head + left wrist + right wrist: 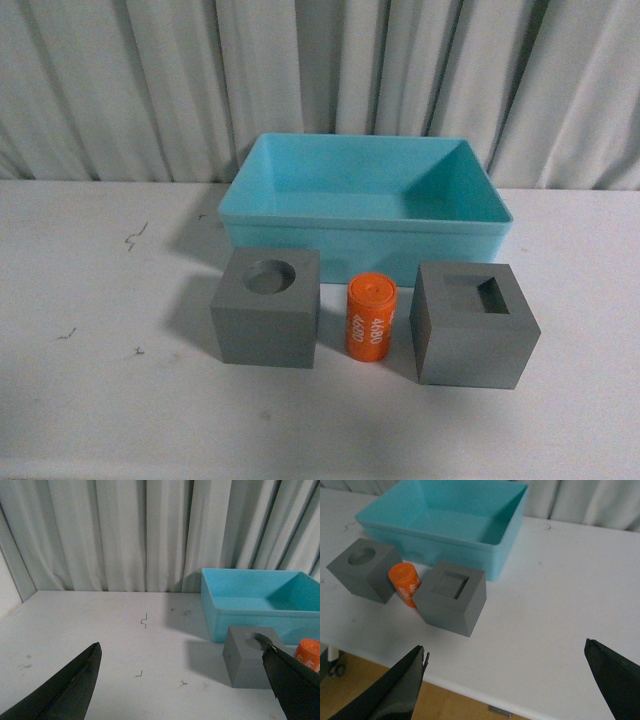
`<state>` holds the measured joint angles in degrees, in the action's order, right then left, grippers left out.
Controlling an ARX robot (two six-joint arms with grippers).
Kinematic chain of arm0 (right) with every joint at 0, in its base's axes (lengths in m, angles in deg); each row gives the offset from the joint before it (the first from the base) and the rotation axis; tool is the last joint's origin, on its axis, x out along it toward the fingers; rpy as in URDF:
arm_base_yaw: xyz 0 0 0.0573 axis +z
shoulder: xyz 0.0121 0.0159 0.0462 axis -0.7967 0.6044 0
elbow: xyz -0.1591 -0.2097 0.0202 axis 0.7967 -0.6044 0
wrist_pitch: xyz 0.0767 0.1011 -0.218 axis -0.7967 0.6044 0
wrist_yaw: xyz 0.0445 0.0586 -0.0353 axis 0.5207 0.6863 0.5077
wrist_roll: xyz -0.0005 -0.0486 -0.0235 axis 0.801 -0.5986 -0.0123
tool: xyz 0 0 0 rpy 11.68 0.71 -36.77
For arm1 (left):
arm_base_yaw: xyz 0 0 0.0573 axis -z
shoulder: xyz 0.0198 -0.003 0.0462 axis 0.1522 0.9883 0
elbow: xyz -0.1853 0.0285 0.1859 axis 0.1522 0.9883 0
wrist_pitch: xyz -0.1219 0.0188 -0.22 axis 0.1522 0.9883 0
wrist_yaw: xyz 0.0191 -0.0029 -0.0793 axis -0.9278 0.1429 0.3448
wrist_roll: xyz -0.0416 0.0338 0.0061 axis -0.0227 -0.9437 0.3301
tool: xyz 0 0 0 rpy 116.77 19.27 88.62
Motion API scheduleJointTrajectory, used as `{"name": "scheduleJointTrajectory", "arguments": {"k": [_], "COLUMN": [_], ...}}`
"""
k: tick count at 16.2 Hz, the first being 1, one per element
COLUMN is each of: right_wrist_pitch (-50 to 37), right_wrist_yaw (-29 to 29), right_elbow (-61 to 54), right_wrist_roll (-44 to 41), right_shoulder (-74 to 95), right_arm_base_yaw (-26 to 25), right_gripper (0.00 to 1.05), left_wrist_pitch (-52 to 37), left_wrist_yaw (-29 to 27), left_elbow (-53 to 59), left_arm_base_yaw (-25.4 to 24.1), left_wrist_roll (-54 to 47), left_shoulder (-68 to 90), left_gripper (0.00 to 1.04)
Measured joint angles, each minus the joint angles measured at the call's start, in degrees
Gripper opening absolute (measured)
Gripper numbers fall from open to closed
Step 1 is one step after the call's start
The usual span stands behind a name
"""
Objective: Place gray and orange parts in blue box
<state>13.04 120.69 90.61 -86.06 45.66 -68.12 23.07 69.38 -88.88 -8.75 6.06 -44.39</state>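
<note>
The blue box [366, 254] stands empty at the back of the white table. Three parts stand in a row in front of it. On the left is a gray cube with a round recess [265, 322], in the middle an upright orange cylinder [371, 318] with white digits, and on the right a gray cube with a square recess [476, 338]. Neither arm shows in the front view. My left gripper [180, 645] is open over bare table, beside the round-recess cube [245, 669]. My right gripper [505, 647] is open above the table's front edge, apart from the square-recess cube [451, 607].
A pleated gray curtain [320, 70] hangs right behind the table. The table's front edge [470, 692] has wooden floor below it. A few small dark marks [144, 621] lie on the table left of the box.
</note>
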Motion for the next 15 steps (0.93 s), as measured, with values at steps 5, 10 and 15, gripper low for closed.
{"name": "scheduleJointTrajectory", "arguments": {"k": [5, 10, 15], "right_wrist_pitch": [-15.78, -23.58, -26.99], "right_wrist_yaw": [-10.54, -18.78, -26.77], "right_elbow": [3.04, 4.55, 7.61], "right_wrist_roll": [2.19, 9.53, 21.09], "right_shoulder": [23.37, 32.02, 40.13], "right_arm_base_yaw": [4.35, 10.86, 20.09], "right_gripper": [0.98, 0.98, 0.98], "left_wrist_pitch": [0.00, 0.00, 0.00], "left_wrist_yaw": [0.02, 0.00, 0.00], "left_elbow": [0.00, 0.00, 0.00], "left_arm_base_yaw": [0.00, 0.00, 0.00], "left_wrist_roll": [0.00, 0.00, 0.00], "left_shoulder": [0.00, 0.00, 0.00], "left_gripper": [0.98, 0.98, 0.98]}}
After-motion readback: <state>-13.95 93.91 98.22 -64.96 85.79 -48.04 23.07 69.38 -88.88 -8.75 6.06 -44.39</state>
